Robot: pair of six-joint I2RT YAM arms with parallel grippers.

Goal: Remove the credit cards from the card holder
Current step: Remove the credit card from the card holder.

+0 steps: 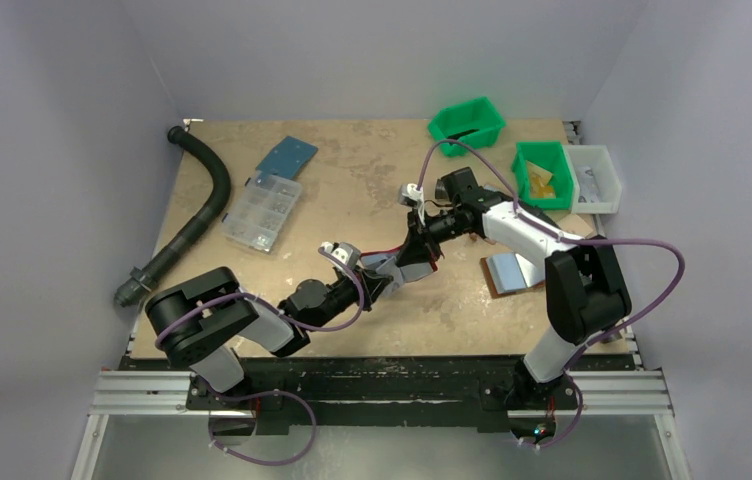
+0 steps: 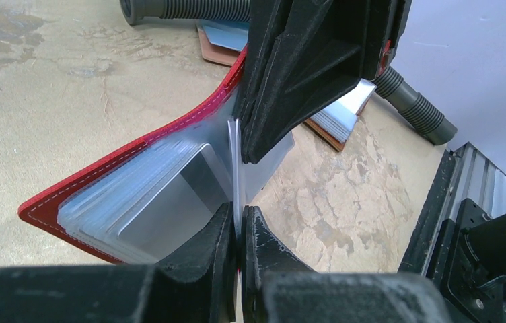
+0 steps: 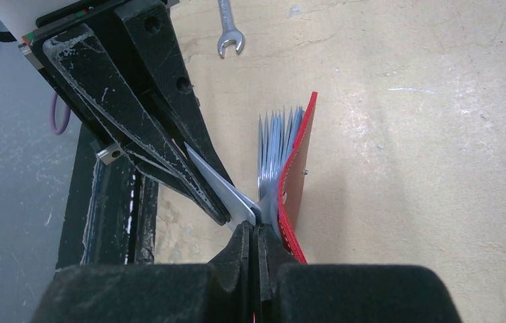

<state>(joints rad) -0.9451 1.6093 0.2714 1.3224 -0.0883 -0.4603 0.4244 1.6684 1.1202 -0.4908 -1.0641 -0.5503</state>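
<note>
The dark red card holder (image 1: 435, 266) hangs open above the table's middle, held between both grippers. In the left wrist view its red cover (image 2: 102, 176) and pale blue-grey pockets (image 2: 142, 195) spread to the left. My left gripper (image 2: 239, 225) is shut on a thin pale blue-grey pocket leaf that stands edge-on and runs up to my right gripper (image 2: 254, 151). In the right wrist view my right gripper (image 3: 257, 232) is shut on the holder at the base of its fanned pockets (image 3: 276, 138), beside the red cover (image 3: 299, 168). My left gripper (image 3: 218, 210) pinches the same pale pocket leaf there.
A brown folder with pale blue insides (image 1: 512, 271) lies on the table to the right. Two green bins (image 1: 467, 122) (image 1: 542, 172) and a white bin (image 1: 592, 178) stand at the back right. A clear compartment box (image 1: 262, 212), a blue plate (image 1: 287, 155) and a black hose (image 1: 202, 200) are on the left. A wrench (image 3: 229, 30) lies on the table.
</note>
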